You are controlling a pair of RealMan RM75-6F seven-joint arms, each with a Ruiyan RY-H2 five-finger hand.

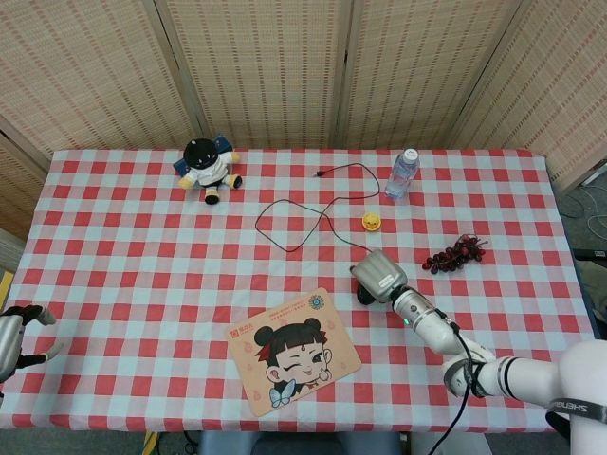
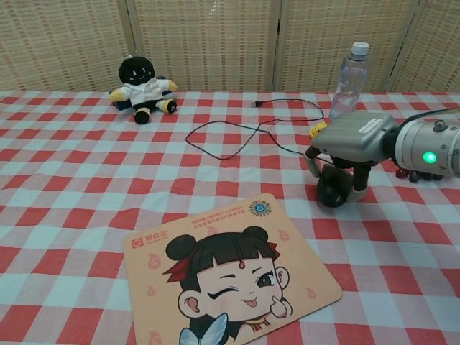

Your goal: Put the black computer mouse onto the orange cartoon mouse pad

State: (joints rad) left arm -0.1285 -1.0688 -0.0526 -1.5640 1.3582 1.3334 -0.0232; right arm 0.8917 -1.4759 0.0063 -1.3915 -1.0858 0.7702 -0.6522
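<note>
My left hand (image 1: 19, 336) sits off the table's left edge, fingers curled apart around nothing. The pad (image 2: 228, 277) lies flat near the front edge, its cartoon face toward me and its long side running slightly askew to the checks of the cloth (image 2: 65, 187). Just right of the pad's far corner, my right hand (image 2: 350, 144) reaches in from the right, palm down, fingers clamped over the mouse (image 2: 335, 185), which looks tipped nose-up on the cloth; its long axis I cannot tell under my fingers.
</note>
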